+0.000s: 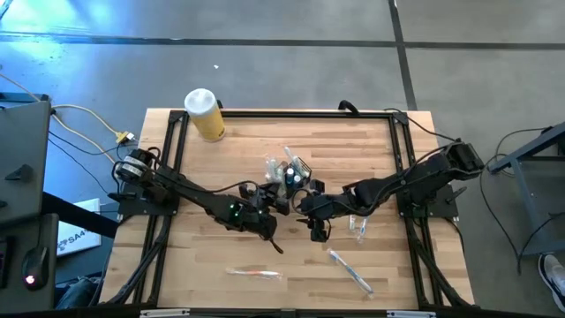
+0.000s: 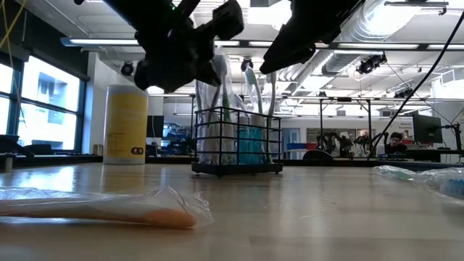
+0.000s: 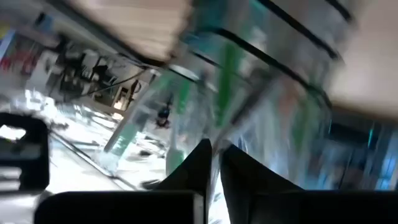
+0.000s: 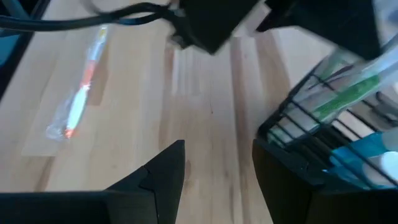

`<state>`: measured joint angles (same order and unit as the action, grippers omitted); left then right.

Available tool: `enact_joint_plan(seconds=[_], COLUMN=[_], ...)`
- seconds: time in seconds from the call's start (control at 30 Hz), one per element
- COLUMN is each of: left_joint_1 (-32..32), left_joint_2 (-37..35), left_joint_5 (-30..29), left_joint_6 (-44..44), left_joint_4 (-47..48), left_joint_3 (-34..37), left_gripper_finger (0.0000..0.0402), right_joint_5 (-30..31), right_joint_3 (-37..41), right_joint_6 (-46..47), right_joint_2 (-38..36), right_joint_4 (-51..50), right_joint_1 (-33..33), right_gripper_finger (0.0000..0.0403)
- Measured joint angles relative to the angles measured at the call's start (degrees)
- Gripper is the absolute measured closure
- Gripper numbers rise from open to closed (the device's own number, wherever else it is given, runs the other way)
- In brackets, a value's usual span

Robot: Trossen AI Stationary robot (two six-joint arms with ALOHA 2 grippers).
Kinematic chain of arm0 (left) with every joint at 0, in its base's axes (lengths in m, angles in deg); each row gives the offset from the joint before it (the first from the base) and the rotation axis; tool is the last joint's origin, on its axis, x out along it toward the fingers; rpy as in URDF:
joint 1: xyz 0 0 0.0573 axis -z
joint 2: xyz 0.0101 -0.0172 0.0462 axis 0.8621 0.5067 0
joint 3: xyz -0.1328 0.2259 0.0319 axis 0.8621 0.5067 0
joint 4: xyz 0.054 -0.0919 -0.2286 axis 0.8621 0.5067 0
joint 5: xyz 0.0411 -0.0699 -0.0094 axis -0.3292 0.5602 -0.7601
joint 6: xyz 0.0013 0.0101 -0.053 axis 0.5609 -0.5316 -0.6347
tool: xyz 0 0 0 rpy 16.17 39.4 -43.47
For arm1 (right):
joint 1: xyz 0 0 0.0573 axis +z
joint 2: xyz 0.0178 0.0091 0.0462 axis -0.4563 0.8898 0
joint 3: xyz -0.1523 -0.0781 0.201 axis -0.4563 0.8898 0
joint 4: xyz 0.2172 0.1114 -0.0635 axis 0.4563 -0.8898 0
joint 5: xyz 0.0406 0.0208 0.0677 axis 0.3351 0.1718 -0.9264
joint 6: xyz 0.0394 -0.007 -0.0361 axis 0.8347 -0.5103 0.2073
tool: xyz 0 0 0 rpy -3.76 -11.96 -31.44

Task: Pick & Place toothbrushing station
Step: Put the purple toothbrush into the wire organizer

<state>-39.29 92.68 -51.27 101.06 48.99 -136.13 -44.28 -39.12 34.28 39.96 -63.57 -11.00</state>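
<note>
The toothbrushing station, a small black wire caddy [image 1: 291,170] [image 2: 238,142], stands on its base at the middle of the wooden table, with clear-wrapped toothbrushes upright in it. My left gripper [image 3: 214,163] hovers just above it on its left side, its fingers almost together on the clear wrapper of a green toothbrush [image 3: 227,81]. My right gripper [image 4: 217,168] is open close beside the caddy [image 4: 311,143] on its near right side, with only bare table between its fingers. My left gripper has a thin edge of the clear wrapper [image 3: 215,144] between its two fingertips. The wrapped green toothbrush runs away from the fingers into the caddy, where it stands among the others [image 2: 217,94]. The picture is blurred, so whether the edge is one layer or several I cannot tell.
A yellow jar with a white lid [image 1: 203,113] stands at the far left corner. Wrapped toothbrushes lie flat near the front edge: an orange one [image 1: 256,272] [image 4: 79,102] and another [image 1: 351,269]. More clear wrapping [image 1: 357,228] lies under my right arm.
</note>
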Motion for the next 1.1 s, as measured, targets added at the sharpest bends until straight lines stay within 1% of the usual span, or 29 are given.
enact_joint_plan(seconds=[0.07, 0.1, 0.17, 0.3, 0.43, 0.53, 0.73, 1.1], left_joint_1=[0.0, 0.0, 0.1, 0.0, 0.0, 0.0, 0.0, -0.1], left_joint_2=[0.0, 0.0, 0.0, 0.0, 0.0, 0.0, 0.0, 0.0], left_joint_5=[4.7, 6.6, 7.5, 6.7, 6.6, 7.1, 4.2, 2.5], left_joint_6=[-6.4, -8.2, -7.7, -6.8, -6.6, -4.8, -4.0, -2.1], left_joint_4=[-4.0, -5.9, -7.8, -8.0, -7.9, -7.9, -7.5, -1.7], left_joint_3=[0.0, 0.0, 0.0, -0.2, -0.2, -0.2, -0.2, -0.2], left_gripper_finger=[0.0366, 0.0361, 0.0353, 0.0344, 0.0343, 0.0343, 0.0343, 0.0343], right_joint_5=[1.3, 1.7, 2.3, 2.4, 2.4, 2.4, 2.5, 2.5], right_joint_3=[0.0, 0.0, 0.0, 0.0, 0.0, 0.0, 0.0, 0.0], right_joint_6=[0.0, 0.0, 0.0, 0.0, 0.0, 0.0, 0.0, 0.0], right_joint_2=[0.0, 0.0, 0.0, 0.0, 0.0, 0.0, 0.0, 0.0], right_joint_4=[0.0, 0.0, 0.0, 0.0, 0.0, 0.0, -0.1, -0.1], right_joint_1=[0.0, 0.0, 0.0, 0.0, 0.0, 0.0, 0.0, 0.0], right_gripper_finger=[0.0223, 0.0223, 0.0223, 0.0223, 0.0223, 0.0223, 0.0223, 0.0223])
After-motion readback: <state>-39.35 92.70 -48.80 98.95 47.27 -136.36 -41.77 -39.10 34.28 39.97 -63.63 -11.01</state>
